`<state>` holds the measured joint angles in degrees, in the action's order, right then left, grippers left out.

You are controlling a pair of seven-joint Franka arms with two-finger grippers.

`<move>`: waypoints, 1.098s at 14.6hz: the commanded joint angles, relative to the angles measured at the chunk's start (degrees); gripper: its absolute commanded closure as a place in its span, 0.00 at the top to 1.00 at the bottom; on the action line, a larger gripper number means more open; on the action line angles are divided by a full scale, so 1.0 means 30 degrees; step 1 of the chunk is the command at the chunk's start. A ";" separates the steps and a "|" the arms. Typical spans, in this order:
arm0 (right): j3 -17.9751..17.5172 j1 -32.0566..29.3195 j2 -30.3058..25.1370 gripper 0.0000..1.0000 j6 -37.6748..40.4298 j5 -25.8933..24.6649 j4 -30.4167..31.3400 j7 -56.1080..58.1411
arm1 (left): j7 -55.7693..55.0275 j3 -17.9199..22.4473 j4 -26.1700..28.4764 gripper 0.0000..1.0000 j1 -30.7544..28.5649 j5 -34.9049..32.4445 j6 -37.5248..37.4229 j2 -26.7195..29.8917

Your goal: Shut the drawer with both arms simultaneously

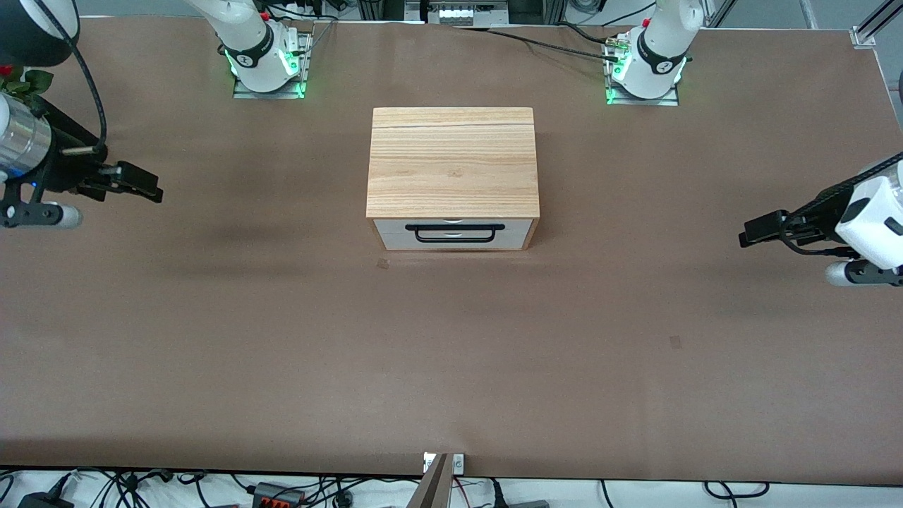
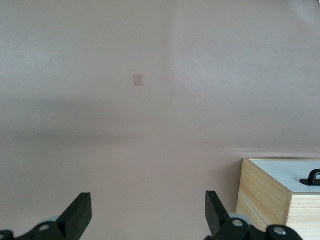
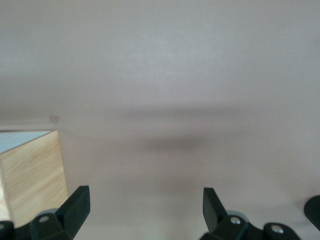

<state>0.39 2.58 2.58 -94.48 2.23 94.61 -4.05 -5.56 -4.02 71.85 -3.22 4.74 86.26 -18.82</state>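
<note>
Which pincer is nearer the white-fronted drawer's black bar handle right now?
Left pincer, slightly. It hangs open over bare table at its arm's end; the right pincer, also open, hangs farther from the black bar handle.

Right gripper point(image 3: 142, 210) spread, cabinet point(image 3: 32, 175) beside

Light grained wood cabinet point(image 1: 451, 162), smooth white drawer point(image 1: 451, 234) front, matt brown table point(image 1: 451, 367).
</note>
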 commanded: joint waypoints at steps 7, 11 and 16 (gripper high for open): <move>-0.0277 -0.1388 -0.1974 1.00 -0.0154 -0.0244 0.1394 0.0031 | 0.0126 0.0515 0.2988 1.00 0.0456 -0.0173 -0.0962 0.3714; -0.0189 -0.1242 -0.1742 1.00 0.0437 -0.0244 0.0957 0.0002 | 0.0126 0.1838 0.7281 1.00 0.2158 -0.0347 0.1187 0.6682; 0.0134 -0.0774 -0.0948 1.00 0.0583 -0.0244 -0.0072 0.0002 | 0.0155 0.1751 0.7634 1.00 0.2217 -0.1809 0.1274 0.6594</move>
<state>-0.05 -1.16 -1.23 -94.24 2.03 96.46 -4.05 -5.56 0.91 93.50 2.87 1.99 88.66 0.43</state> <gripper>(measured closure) 0.000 0.000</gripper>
